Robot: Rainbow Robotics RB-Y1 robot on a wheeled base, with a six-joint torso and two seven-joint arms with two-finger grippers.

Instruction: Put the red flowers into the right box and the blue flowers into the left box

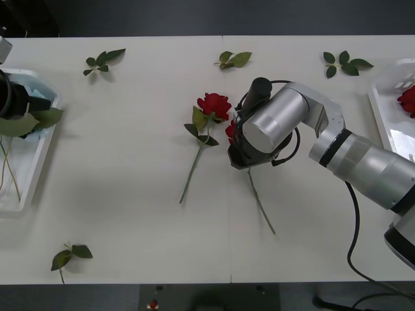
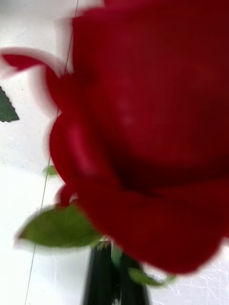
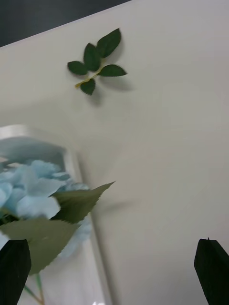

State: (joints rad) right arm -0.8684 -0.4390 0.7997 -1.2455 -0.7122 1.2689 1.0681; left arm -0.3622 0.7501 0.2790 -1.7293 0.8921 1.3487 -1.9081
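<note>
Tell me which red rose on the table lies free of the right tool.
The left rose: its whole stem shows. The right tool covers the other rose.

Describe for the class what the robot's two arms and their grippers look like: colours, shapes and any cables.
The right arm is built of rounded silver-grey cylinders with dark joint bands; a black cable trails from it. The right gripper has black fingers, as does the left gripper, whose fingertips are dark and blunt. The left arm ends in a black wrist.

silver cylindrical right arm [image 1: 337, 146], black joints, a black cable looping; left gripper [image 3: 112, 269] fingers black.
</note>
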